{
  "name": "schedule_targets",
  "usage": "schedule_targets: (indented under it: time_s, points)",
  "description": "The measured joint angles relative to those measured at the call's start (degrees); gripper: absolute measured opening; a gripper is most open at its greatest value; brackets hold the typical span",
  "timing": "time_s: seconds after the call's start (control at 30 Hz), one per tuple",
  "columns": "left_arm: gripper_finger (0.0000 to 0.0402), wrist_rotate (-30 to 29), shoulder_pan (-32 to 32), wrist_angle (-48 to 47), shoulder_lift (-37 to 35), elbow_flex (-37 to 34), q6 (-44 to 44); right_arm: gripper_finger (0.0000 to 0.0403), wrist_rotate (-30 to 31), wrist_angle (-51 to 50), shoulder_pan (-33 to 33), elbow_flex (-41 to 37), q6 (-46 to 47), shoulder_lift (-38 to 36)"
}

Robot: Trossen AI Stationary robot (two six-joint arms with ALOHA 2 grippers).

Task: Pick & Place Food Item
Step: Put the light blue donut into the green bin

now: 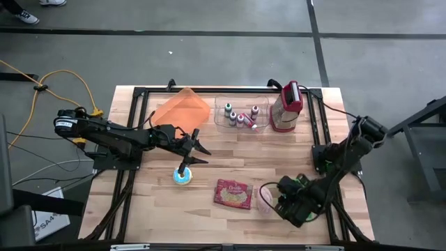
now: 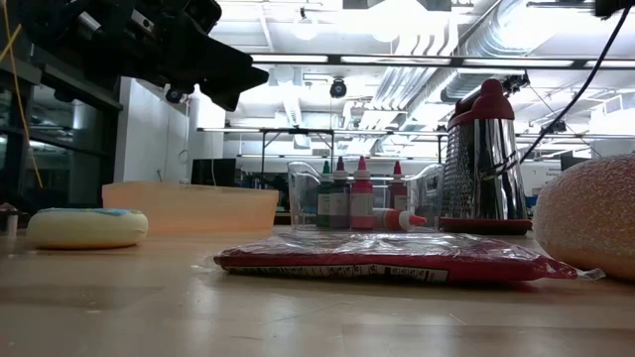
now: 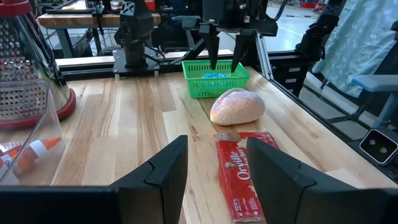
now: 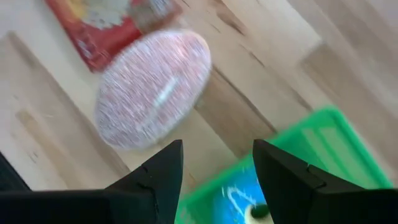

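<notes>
sitting on a light wood table (image 1: 153, 209) in a workshop with a grey floor: a red popcorn packet (image 1: 233, 194) reading "orville", a pinkish bread roll (image 3: 237, 106) beside it, a green basket (image 3: 214, 78). left gripper (image 1: 197, 148) reaches over the table middle, fingers parted, holding nothing. right gripper (image 4: 216, 180) hangs over the basket edge near the roll, fingers apart, empty.

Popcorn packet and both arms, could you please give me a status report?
Left pincer open, empty, above the yellow-and-blue disc. Right pincer open, empty, over the green basket. Popcorn packet flat on table, untouched. Pink speckled bun beside it.
</notes>
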Motion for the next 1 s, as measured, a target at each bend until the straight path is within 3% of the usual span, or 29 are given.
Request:
schedule_targets:
  time_s: [0.33,0.57,0.8,1.0]
  points:
    - [0.0158,0.01,0.00,0.00,-0.01,0.00,0.00,0.0183,2.11,4.45,-10.85,0.02,-24.75,-5.38]
    - [0.0158,0.01,0.00,0.00,-0.01,0.00,0.00,0.0183,-1.45,10.51,-17.52,0.02,-40.22,-5.65]
    - [0.0158,-0.01,0.00,0.00,0.01,0.00,0.00,0.0183,-2.57,17.84,-21.06,0.02,-51.03,-5.63]
    - [0.0158,0.01,0.00,0.00,-0.01,0.00,0.00,0.0183,-5.34,20.58,-22.81,0.02,-54.36,-5.63]
